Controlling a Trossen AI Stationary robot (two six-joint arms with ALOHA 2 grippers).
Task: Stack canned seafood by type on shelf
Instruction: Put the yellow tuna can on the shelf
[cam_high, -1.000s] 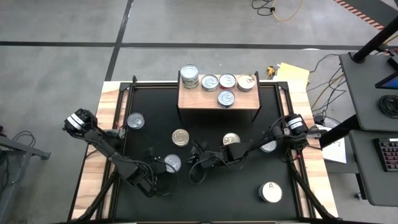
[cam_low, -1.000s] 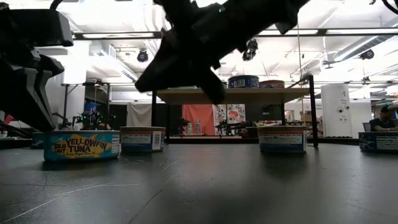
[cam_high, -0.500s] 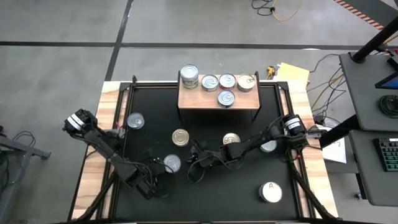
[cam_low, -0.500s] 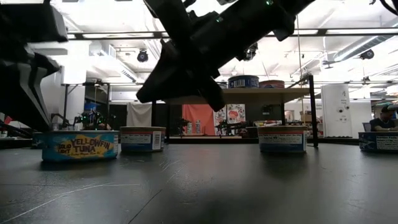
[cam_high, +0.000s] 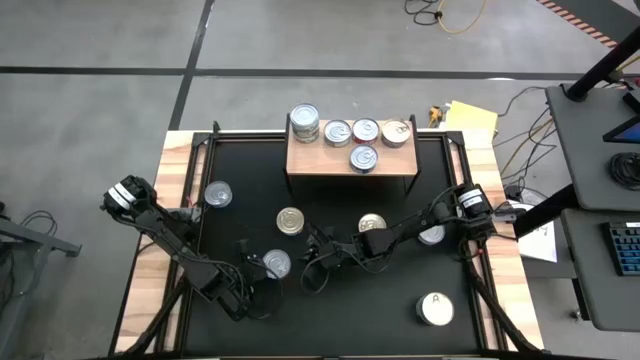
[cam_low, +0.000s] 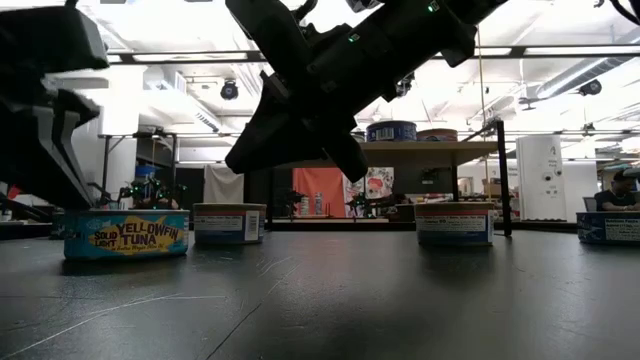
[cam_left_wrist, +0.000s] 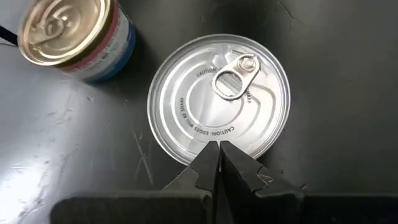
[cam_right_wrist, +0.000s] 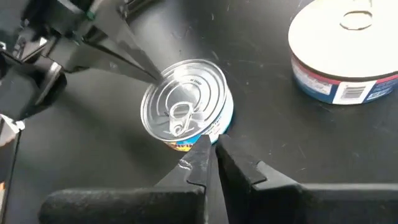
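Every can stands upright, flat top to the camera, so none has a long axis along the table. The silver can between the two grippers sits low and left of centre in the high view; in the left wrist view its pull ring points toward the upper right corner, and in the right wrist view the same can shows its ring running toward the lower left. The left gripper is closed, its tips just at that can's lower left edge; the left wrist view shows the fingers pressed together at the rim, holding nothing. The right gripper is also closed and empty, just right of the same can. The shelf lies at upper centre, with four cans in a row along its far edge, the leftmost looking taller, like a stack, and one can nearer its front. Its front left half is bare wood. On the black table, a gold can sits above the silver can, another can lies near the left edge, one is at centre and one is partly under the right arm. The white "A" can stands alone at lower right. The lower middle of the table is open.
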